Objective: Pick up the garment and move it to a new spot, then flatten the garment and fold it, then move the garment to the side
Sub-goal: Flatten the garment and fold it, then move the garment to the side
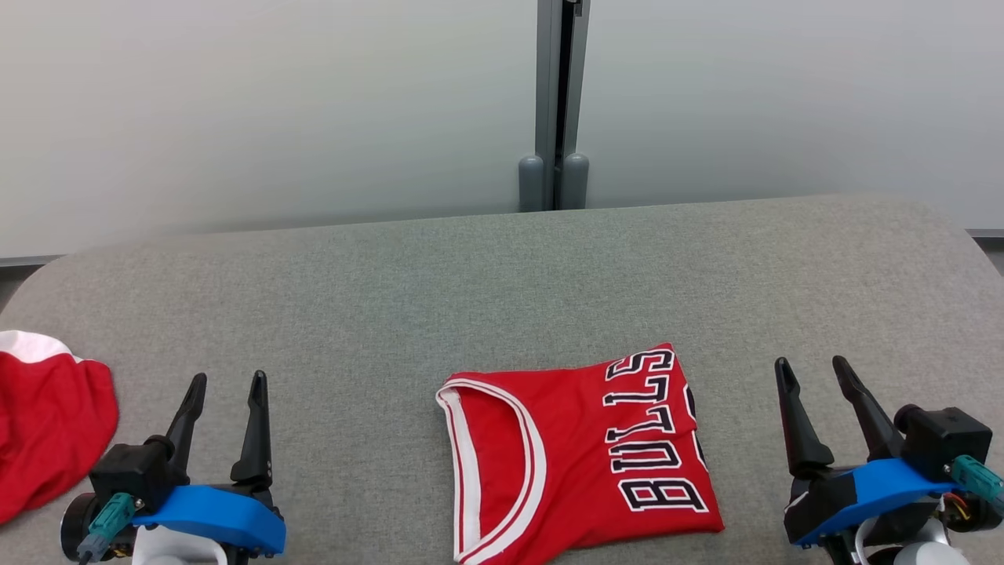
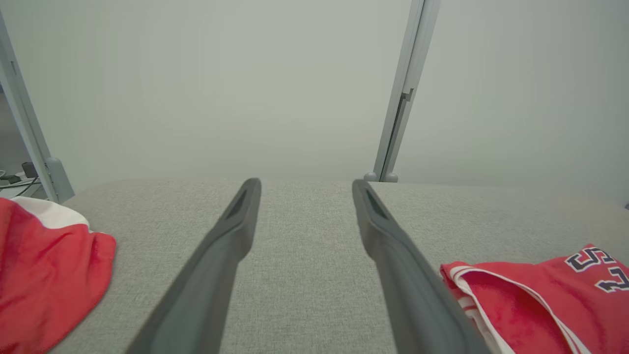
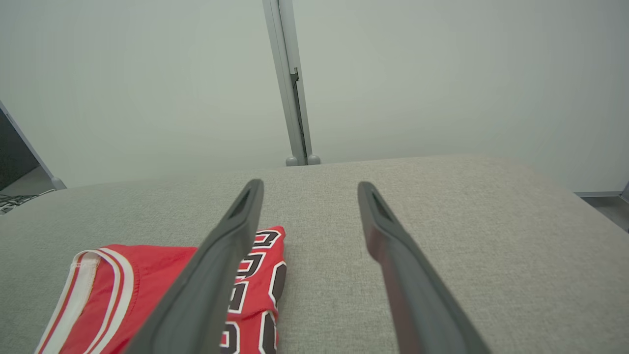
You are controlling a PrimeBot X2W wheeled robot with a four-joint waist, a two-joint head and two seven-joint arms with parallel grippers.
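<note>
Head view: folded red jersey (image 1: 580, 455) lies flat on the grey tabletop (image 1: 502, 298), at the near edge and slightly right of centre, its nearest part cut off by the frame. The word BULLS runs along the jersey's right side, reading from the near end toward the far end, so the lettering points away from the robot. A curved white-trimmed opening sits on its left side. Long axis cannot be settled, since the near edge is out of frame.

Left hand (image 1: 228, 377) sits at lower left, fingers spread apart and pointing toward the far edge, holding nothing. It is well apart from the jersey. Right hand (image 1: 809, 361) sits at lower right, fingers likewise spread and empty, near the jersey's right edge without touching it.

A red cloth (image 1: 47, 424) with a white patch lies crumpled at the tabletop's left edge, beside the left hand and well apart from the jersey. A grey post (image 1: 555, 102) stands behind the far edge against a pale wall (image 1: 274, 102). Bare tabletop lies between each hand and the jersey.
</note>
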